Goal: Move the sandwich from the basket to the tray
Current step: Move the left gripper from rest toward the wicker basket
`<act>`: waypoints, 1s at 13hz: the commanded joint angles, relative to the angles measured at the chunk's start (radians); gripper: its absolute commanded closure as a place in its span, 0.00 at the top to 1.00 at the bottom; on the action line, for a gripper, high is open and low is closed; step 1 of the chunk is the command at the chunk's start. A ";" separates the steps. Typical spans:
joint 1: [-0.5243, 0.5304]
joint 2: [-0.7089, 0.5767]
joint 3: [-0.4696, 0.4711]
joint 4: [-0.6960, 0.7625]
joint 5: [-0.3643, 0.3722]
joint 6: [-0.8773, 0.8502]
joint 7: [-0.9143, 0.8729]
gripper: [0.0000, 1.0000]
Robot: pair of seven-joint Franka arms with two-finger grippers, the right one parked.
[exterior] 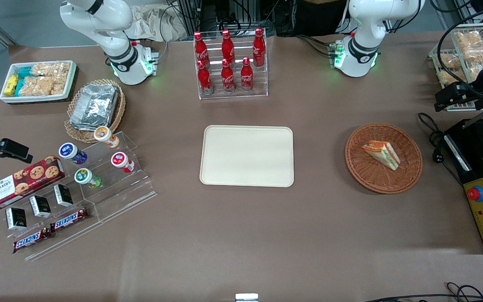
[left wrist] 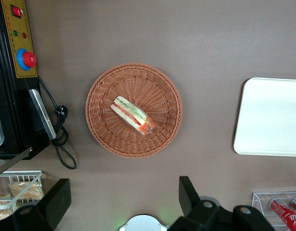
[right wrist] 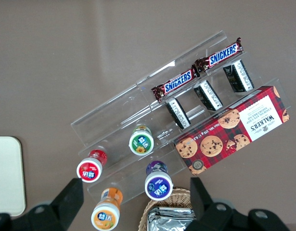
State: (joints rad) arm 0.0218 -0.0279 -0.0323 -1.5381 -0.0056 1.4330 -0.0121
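Observation:
The sandwich (exterior: 382, 154) (left wrist: 133, 115), a wrapped triangular wedge with orange and green filling, lies on its side in the round reddish-brown wicker basket (exterior: 363, 176) (left wrist: 109, 139). The cream tray (exterior: 245, 156) (left wrist: 270, 118) lies flat and bare at the table's middle, beside the basket toward the parked arm's end. My gripper (exterior: 451, 96) (left wrist: 122, 195) hangs high over the table at the working arm's end, farther from the front camera than the basket. It is open, its two black fingers (left wrist: 188, 192) wide apart with nothing between them, well clear of the sandwich.
A black machine with a red button on a yellow panel (exterior: 482, 201) (left wrist: 22, 57) and a looped cable (exterior: 432, 138) (left wrist: 61, 139) sit close beside the basket. A clear rack of cola bottles (exterior: 229, 63) stands farther back than the tray. A wire rack of snack packets (exterior: 463, 54) is near my gripper.

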 commanded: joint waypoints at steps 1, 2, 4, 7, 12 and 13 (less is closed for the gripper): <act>0.007 0.002 -0.006 0.010 -0.017 -0.008 0.006 1.00; 0.006 0.002 -0.006 0.012 -0.022 -0.008 -0.006 1.00; 0.003 0.011 -0.006 0.012 -0.020 -0.008 -0.133 1.00; -0.002 0.034 -0.009 0.001 -0.023 0.012 -0.580 1.00; -0.006 -0.020 -0.020 -0.273 -0.004 0.222 -0.891 1.00; -0.006 -0.041 -0.027 -0.359 -0.004 0.307 -0.928 1.00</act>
State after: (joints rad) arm 0.0173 0.0004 -0.0500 -1.7327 -0.0128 1.6221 -0.8436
